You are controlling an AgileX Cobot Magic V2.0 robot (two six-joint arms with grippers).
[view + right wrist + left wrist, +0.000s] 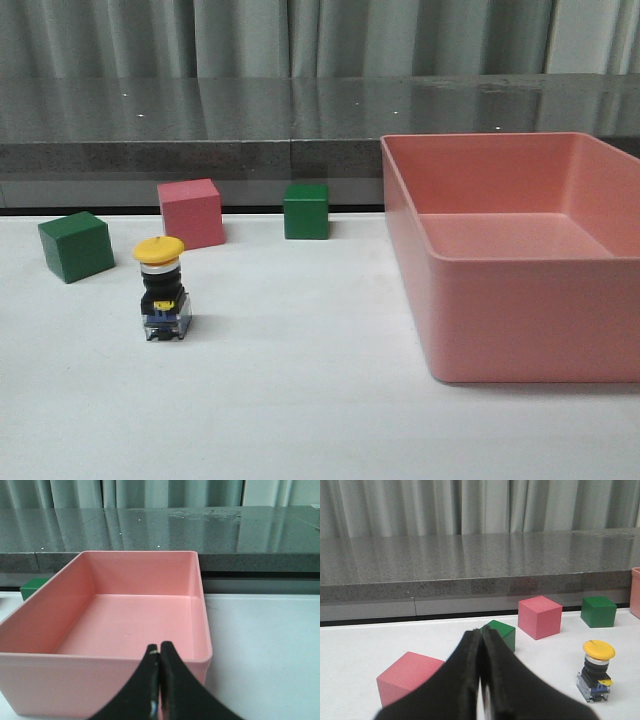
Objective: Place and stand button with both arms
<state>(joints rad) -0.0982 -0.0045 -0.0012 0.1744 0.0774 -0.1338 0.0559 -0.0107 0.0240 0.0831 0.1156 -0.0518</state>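
Button [161, 289] stands upright on the table [300, 400], apparently done; my left hand [481, 680] and right hand [159, 680] closed together, empty, clear of it.

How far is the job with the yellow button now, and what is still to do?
Done, it seems: the button stands upright on the white table, yellow cap up, left of the empty pink bin. In hand: nothing; the left gripper and right gripper are both shut and empty, apart from the button. Left: apparently nothing.
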